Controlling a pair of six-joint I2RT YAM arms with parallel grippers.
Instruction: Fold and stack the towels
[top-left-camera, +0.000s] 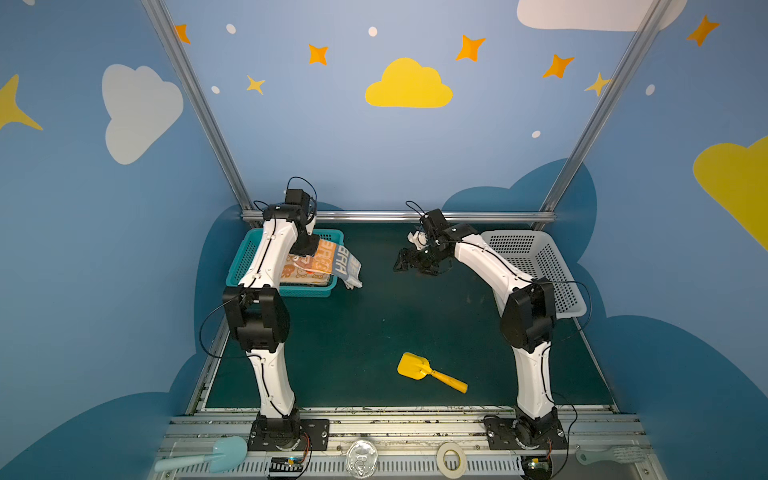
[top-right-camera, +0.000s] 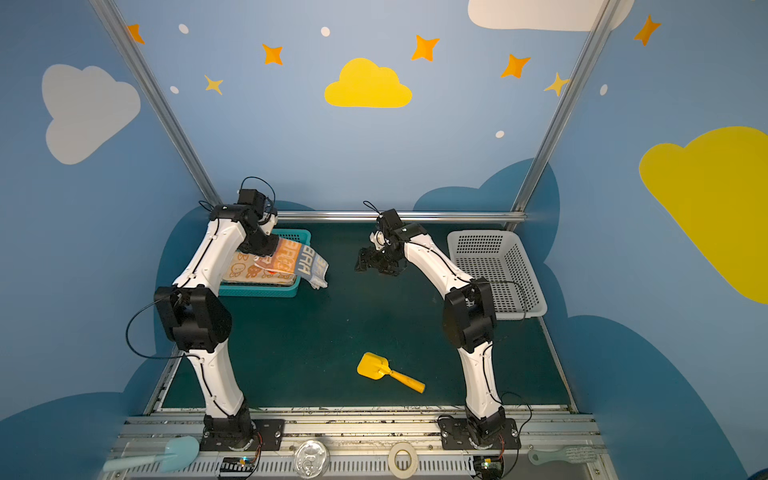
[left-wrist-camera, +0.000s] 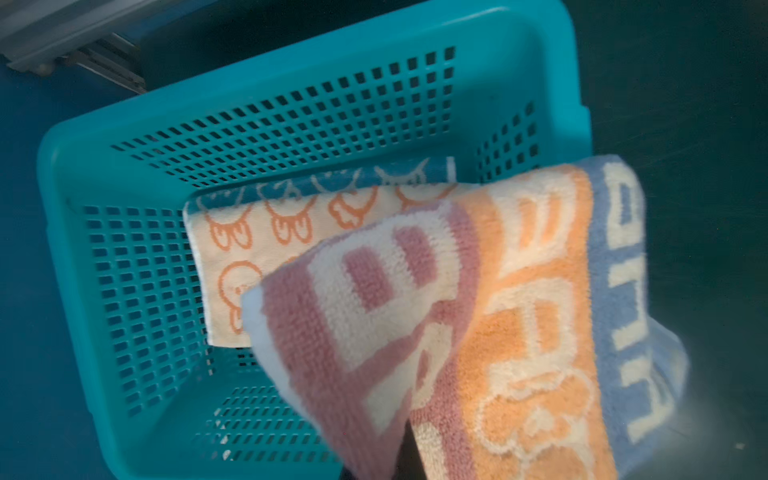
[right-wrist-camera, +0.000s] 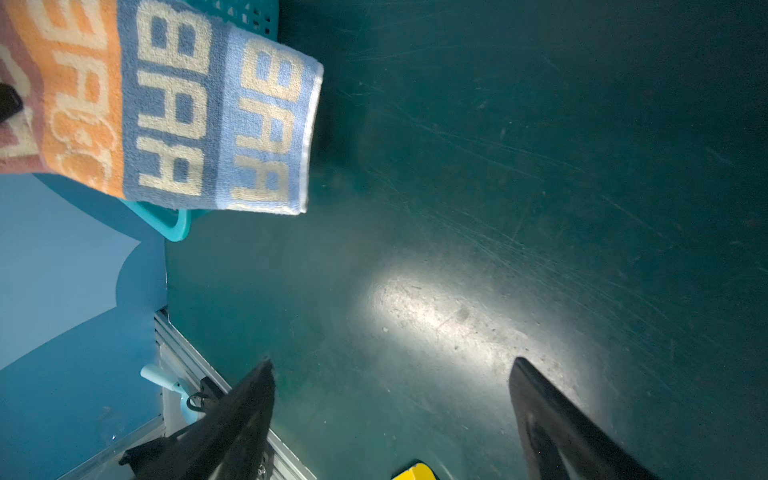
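Terry cloth in pink, orange and blue bands, the striped towel (top-left-camera: 334, 261) hangs from the left gripper (top-left-camera: 308, 249), whose jaws are pinched shut on it above the teal basket (top-left-camera: 246, 258). From that grip the cloth runs right and slightly near, across the basket's right rim. Its loose blue end droops outside the basket toward the table (top-left-camera: 374, 324); we cannot tell whether that end touches the surface.

Our right gripper (right-wrist-camera: 392, 362) hovers over bare table to the right of the towel, apart from it, jaws spread wide and holding nothing. In the right wrist view the blue end lies ahead of the fingers and off to 1 side. We judge the right arm the nearer of the 2 to that loose edge. Taking it would call for a reach to the left, with the jaws set across the edge. Nothing stands between them.

Inside the basket 1 folded towel (left-wrist-camera: 257, 232), orange rabbits on cream, lies flat, and the held cloth partly covers it. The rim under the draped cloth is the likely snag when the towel is drawn out. A white basket (top-left-camera: 536, 257) sits at the far right behind the right arm, and a yellow scoop (top-left-camera: 415, 368) lies near the front, well apart from the work.
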